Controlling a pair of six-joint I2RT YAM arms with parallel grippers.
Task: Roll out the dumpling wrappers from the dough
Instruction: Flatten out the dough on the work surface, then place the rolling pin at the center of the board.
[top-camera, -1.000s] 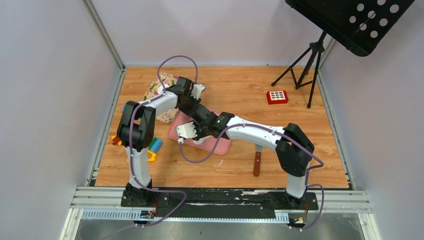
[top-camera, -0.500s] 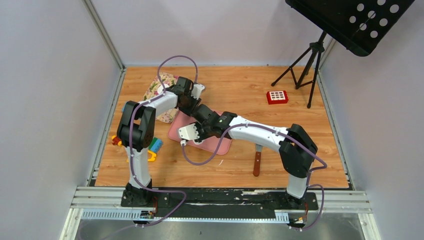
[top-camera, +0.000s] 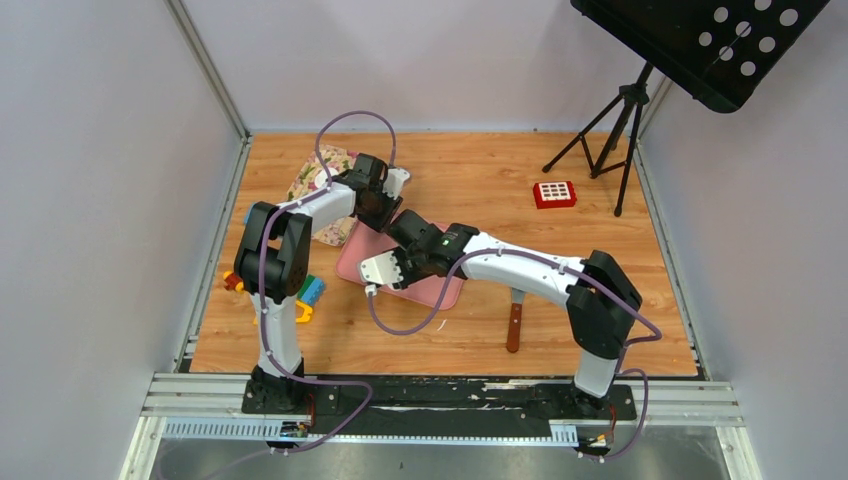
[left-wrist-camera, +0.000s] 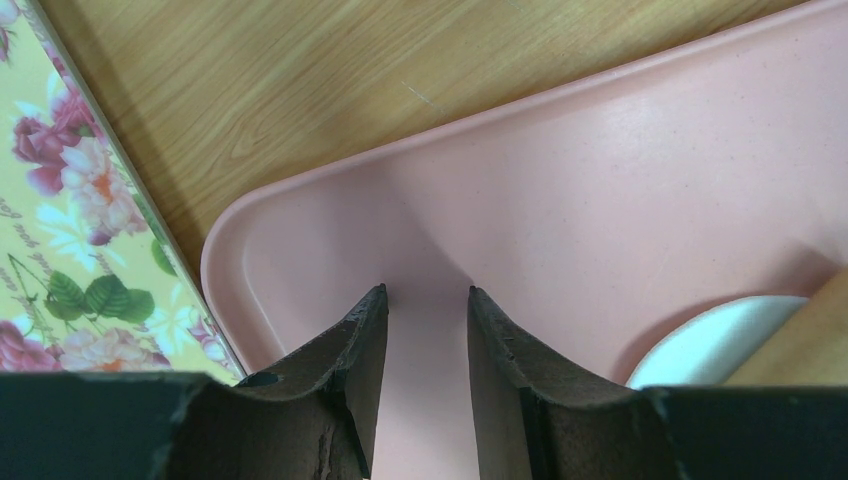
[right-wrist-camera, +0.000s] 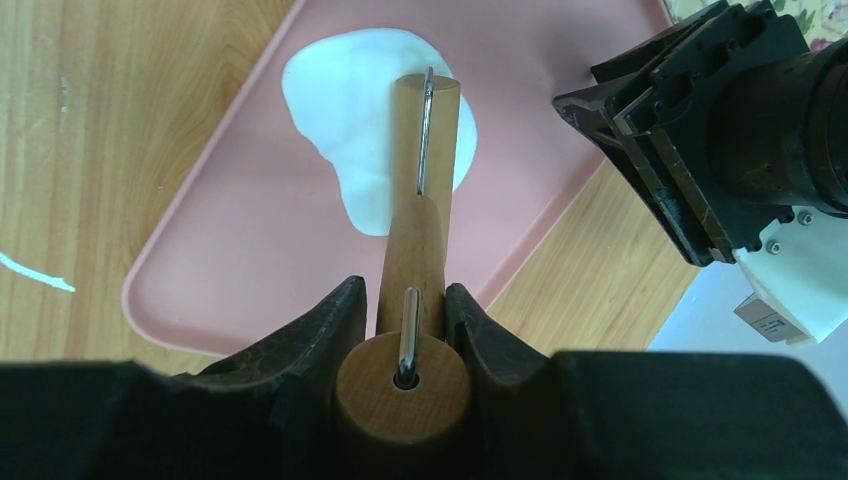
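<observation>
The dough (right-wrist-camera: 350, 110) is a flattened, irregular white sheet on the pink tray (right-wrist-camera: 230, 260). My right gripper (right-wrist-camera: 400, 290) is shut on the handle of a wooden rolling pin (right-wrist-camera: 425, 150), whose roller lies on the dough. In the top view this gripper (top-camera: 396, 263) hangs over the tray (top-camera: 440, 290) and hides the dough. My left gripper (left-wrist-camera: 427, 295) is open by a narrow gap and empty. Its fingertips (left-wrist-camera: 372, 305) rest on the tray floor (left-wrist-camera: 600, 180) at the far-left corner (top-camera: 388, 218). The dough's edge (left-wrist-camera: 715, 340) shows at its right. A round dumpling wrapper lies on the floral board.
A floral board (top-camera: 318, 180) lies just beyond the tray's left corner (left-wrist-camera: 60, 200). Coloured toy blocks (top-camera: 305, 295) sit by the left arm. A wooden-handled knife (top-camera: 514, 322) lies right of the tray. A red keypad box (top-camera: 554, 193) and a tripod stand (top-camera: 610, 140) are at the far right.
My right arm has drawn back a little toward the near side, taking the rolling pin with it across the dough. The left arm has not moved.
</observation>
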